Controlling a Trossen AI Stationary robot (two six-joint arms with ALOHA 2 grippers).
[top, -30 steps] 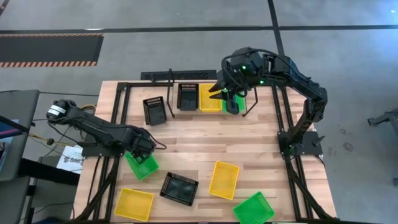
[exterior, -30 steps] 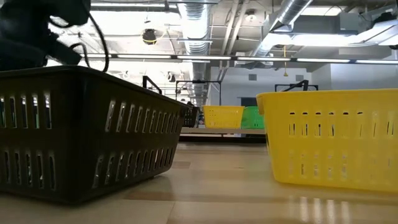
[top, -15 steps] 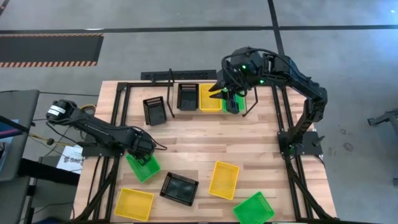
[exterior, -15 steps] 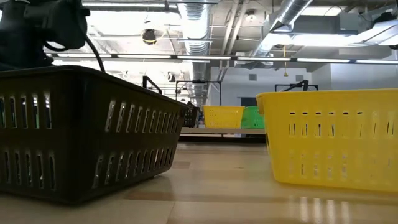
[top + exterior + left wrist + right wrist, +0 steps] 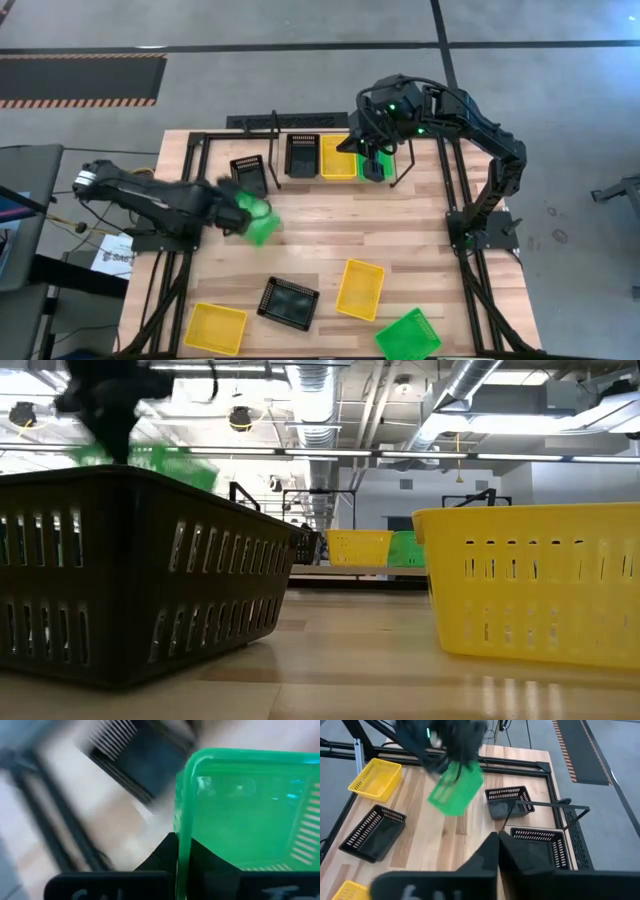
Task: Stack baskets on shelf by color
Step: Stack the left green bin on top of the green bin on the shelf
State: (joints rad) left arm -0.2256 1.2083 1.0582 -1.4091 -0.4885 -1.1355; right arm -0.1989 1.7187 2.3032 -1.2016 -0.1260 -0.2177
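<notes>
Wooden table (image 5: 330, 235): left fingers (image 5: 238, 205) pinch green basket (image 5: 260, 222) rim; right fingers (image 5: 368, 155) closed.

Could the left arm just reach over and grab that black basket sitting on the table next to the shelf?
Probably not right now. The left gripper is close to that black basket, with bare table between them, but its fingers are already shut on a green basket held above the table, which it would need to put down first.

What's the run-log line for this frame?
left gripper: shut on green basket, lifted off table | right gripper: shut, over shelf | shelf holds black, yellow, green baskets
</notes>
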